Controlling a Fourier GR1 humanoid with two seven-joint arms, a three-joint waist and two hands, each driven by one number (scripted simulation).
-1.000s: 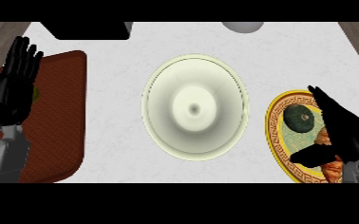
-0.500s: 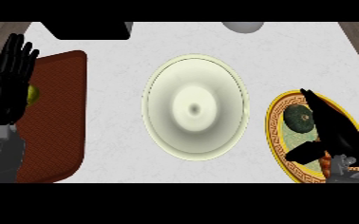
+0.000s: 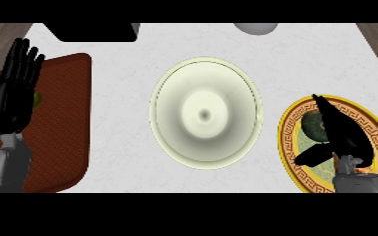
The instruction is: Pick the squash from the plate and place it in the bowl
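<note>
Right hand [image 3: 341, 132] hovered over plate [image 3: 289, 150] at 4 o'clock, fingers straight, thumb spread, nothing held; squash [image 3: 313, 126] sat on plate, partly hidden under fingers. Step: reach-to-grasp. Next: curl around squash, lift, carry toward 9 o'clock to bowl [image 3: 207, 112]. Left hand [image 3: 19, 87] rested open at 9 o'clock

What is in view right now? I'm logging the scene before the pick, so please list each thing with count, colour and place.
bowl: one, pale cream, centre of the counter.
plate: one, yellow rim with dark pattern, right side.
squash: one, dark green, on the plate, partly hidden by the right hand.
mat: one, reddish brown, left side.
black object: one, top left, cut off by the view.
grey object: one, rounded, top edge.
counter: one, pale grey.
left hand: one, black, open, resting over the mat.
right hand: one, black, open, over the plate.
</note>
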